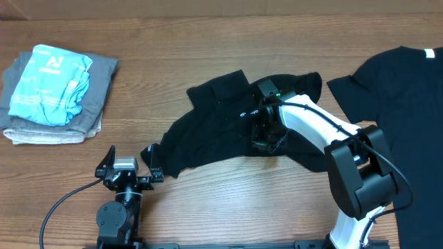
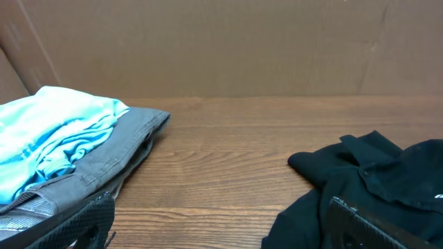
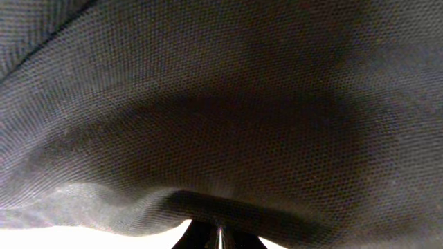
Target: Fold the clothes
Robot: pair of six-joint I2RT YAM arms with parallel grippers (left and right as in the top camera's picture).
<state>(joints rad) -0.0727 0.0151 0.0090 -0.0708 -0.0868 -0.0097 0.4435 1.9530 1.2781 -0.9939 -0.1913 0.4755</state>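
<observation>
A crumpled black T-shirt (image 1: 208, 128) lies in the middle of the table, its left end reaching toward my left gripper. My right gripper (image 1: 261, 137) is down on the shirt's middle and shut on a pinch of its cloth. In the right wrist view the black fabric (image 3: 221, 104) fills nearly the whole frame, bunched over the closed right gripper (image 3: 218, 238). A second black T-shirt (image 1: 401, 124) with a white neck label (image 1: 429, 54) lies spread at the right edge. My left gripper (image 1: 129, 159) stands open near the front left, holding nothing; the left wrist view shows the crumpled shirt (image 2: 374, 187) at its right.
A folded stack of grey cloth (image 1: 100, 83) topped by a light blue garment (image 1: 52, 83) sits at the back left, also in the left wrist view as the grey cloth (image 2: 131, 149). A brown cardboard wall (image 2: 221, 48) closes off the table's far side.
</observation>
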